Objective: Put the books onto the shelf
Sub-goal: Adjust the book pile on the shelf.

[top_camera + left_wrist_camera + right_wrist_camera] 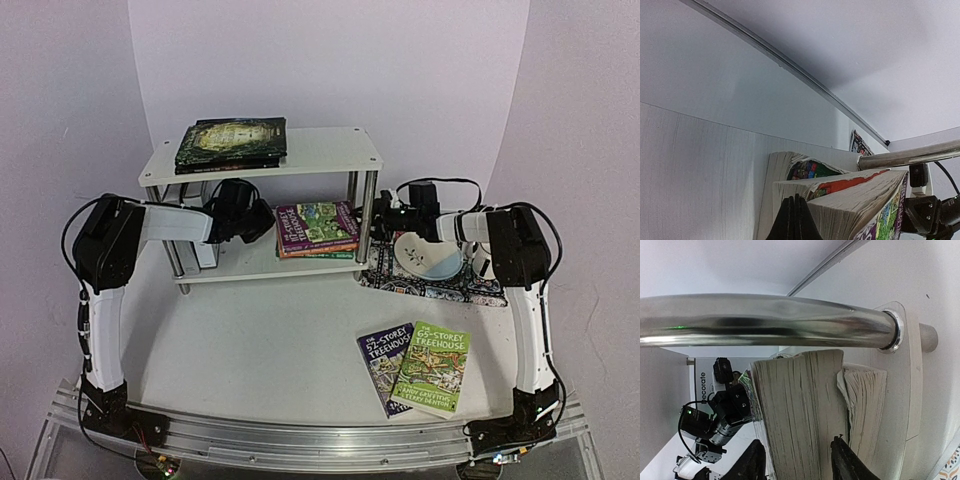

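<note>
The white two-tier shelf (pixel 330 148) has shiny chrome posts. On its top board lie dark green-and-black books (pixel 232 143) with a pale gold glow on the cover. On its lower board, the purple-bordered paperback stack (pixel 317 227) shows green cartoon art. In front of the shelf lie a purple-blue paperback (pixel 378 362) and a bright green paperback (pixel 433 368), both yellow-lettered. Right of the shelf, a dark blue ornate-patterned mat (pixel 440 290) bears a white bowl (pixel 428 255).

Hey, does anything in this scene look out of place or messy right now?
Yes. At the table's front right, the green paperback lies loose, overlapping the purple paperback, and both are tilted. The stack on the lower shelf board is fanned rather than squared, with ragged page edges.
</note>
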`<action>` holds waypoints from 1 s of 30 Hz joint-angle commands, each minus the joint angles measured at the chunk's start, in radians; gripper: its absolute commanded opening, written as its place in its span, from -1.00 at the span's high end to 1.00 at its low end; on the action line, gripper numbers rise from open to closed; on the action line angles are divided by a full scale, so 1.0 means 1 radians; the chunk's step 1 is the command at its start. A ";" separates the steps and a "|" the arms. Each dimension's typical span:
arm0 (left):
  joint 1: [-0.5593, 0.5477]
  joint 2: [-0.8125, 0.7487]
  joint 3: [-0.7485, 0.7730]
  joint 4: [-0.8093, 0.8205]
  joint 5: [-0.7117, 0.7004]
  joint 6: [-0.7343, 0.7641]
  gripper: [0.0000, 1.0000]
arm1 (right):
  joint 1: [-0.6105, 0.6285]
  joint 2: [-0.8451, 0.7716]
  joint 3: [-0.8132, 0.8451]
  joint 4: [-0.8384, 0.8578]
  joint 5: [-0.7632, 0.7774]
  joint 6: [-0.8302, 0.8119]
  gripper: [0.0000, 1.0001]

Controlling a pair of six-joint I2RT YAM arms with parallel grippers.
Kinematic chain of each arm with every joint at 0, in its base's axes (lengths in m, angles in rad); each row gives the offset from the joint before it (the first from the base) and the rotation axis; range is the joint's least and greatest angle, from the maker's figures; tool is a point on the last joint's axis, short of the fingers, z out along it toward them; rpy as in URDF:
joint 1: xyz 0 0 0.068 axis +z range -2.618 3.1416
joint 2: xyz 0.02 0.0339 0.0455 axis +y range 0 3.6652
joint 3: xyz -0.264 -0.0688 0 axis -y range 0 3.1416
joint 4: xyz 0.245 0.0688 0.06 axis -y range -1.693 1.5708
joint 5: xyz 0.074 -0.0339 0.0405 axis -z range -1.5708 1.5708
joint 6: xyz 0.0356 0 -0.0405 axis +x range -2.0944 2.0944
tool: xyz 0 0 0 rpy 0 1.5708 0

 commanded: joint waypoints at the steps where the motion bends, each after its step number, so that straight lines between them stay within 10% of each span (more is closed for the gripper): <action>1: 0.001 -0.074 -0.010 0.013 0.019 -0.002 0.98 | 0.004 -0.071 0.010 -0.002 -0.010 -0.021 -0.16; 14: -0.003 -0.156 -0.100 -0.014 0.021 -0.002 0.88 | 0.003 -0.149 -0.048 -0.128 -0.022 -0.156 -0.56; 30: -0.046 -0.150 -0.111 -0.155 -0.013 0.013 1.00 | 0.003 -0.167 -0.051 -0.210 -0.033 -0.218 -0.27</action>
